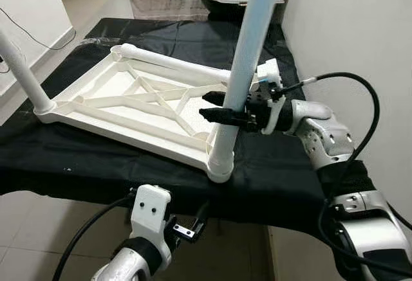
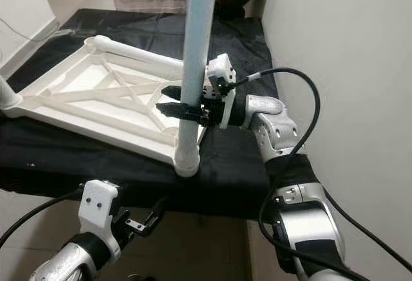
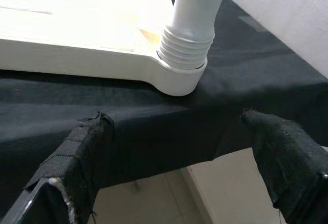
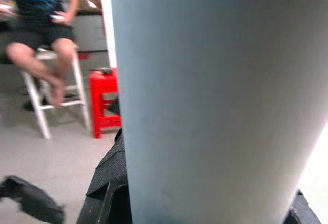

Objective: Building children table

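Black cloth covers the work surface, which runs beside a pale wall at 3 o'clock. On it lies the white plastic tabletop, upside down, its underside showing crossed ribs inside a raised rim. A pale blue-white leg stands upright in the corner socket at 6 o'clock of the tabletop, just at the cloth's near edge. Another leg rises from the 9 o'clock corner, and a third leg lies along the far edge. The right gripper reaches in from 3 o'clock, its black fingers clamped around the upright leg about midway up. The left gripper is held just off the cloth's near edge at 6 o'clock.

From the right eye the same leg and right gripper appear, fingers pressed to the tube.

At the left wrist, two black fingers stand well apart, holding nothing, in front of the threaded leg base seated in the corner socket.

At the right wrist, the leg sits close up; behind it are a seated person on a white stool and a red stool.
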{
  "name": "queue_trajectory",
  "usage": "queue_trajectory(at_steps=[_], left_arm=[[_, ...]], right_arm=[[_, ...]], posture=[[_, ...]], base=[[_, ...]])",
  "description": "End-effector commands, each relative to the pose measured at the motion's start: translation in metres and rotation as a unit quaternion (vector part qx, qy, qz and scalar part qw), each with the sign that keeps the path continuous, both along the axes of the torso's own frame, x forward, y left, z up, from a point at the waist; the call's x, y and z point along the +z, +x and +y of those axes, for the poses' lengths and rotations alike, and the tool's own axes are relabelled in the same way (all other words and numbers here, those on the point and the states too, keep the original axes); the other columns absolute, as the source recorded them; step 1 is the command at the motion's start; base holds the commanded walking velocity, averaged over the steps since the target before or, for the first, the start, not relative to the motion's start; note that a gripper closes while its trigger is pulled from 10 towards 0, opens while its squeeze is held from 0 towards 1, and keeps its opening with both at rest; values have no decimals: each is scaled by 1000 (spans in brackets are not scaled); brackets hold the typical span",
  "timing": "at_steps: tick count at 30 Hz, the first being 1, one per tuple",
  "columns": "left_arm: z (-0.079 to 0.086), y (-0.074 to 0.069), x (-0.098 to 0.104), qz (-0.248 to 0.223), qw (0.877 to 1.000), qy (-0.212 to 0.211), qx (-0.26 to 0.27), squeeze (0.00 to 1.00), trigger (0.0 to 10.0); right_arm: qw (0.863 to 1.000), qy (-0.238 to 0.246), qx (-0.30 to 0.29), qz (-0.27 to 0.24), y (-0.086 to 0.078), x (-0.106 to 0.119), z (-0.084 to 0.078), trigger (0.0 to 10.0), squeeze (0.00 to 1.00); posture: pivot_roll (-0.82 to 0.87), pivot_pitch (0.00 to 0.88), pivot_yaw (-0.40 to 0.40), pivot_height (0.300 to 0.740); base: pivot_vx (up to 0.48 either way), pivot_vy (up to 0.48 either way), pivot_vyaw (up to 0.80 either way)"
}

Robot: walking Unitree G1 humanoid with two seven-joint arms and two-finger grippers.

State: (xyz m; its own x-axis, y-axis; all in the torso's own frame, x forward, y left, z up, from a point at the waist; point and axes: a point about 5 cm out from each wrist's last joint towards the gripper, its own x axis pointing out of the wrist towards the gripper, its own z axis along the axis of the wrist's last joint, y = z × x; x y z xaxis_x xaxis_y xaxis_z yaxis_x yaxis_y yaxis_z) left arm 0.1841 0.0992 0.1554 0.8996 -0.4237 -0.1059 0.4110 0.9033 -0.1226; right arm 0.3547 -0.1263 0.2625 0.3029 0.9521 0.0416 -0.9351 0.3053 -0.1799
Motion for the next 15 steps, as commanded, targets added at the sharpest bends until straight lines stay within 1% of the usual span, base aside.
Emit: queue_trajectory(at_steps=[1, 2, 5, 9, 11, 14, 15], left_arm=[[0, 0, -5, 8, 1000, 7, 0, 0, 10000], [0, 0, -5, 8, 1000, 7, 0, 0, 10000], [-1, -1, -5, 6, 1000, 6, 2, 0, 10000], [-1, -2, -4, 6, 1000, 6, 6, 0, 10000], [-1, -2, -4, 6, 1000, 6, 6, 0, 10000], [-1, -2, -3, 5, 1000, 6, 8, 0, 10000], [-1, -3, -3, 5, 1000, 5, 9, 0, 10000]], right_arm=[[997, -45, -51, 41, 4, -30, -9, 10000, 0], [997, -45, -51, 41, 4, -30, -9, 10000, 0], [996, -46, -40, 60, 3, -37, -2, 10000, 0], [995, -50, -46, 71, 6, -45, 6, 10000, 0], [995, -50, -46, 71, 6, -45, 6, 10000, 0], [994, -55, -62, 74, 9, -48, 11, 10000, 0], [992, -54, -82, 82, 12, -50, 14, 10000, 0]], posture=[[119, 157, -26, 740], [119, 157, -26, 740], [122, 164, -34, 740], [126, 172, -37, 740], [126, 172, -37, 740], [124, 180, -38, 740], [124, 185, -38, 740]], base=[[0, 0, 0], [0, 0, 0], [0, 0, 0], [0, 0, 0], [0, 0, 0], [0, 0, 0], [0, 0, 0]])
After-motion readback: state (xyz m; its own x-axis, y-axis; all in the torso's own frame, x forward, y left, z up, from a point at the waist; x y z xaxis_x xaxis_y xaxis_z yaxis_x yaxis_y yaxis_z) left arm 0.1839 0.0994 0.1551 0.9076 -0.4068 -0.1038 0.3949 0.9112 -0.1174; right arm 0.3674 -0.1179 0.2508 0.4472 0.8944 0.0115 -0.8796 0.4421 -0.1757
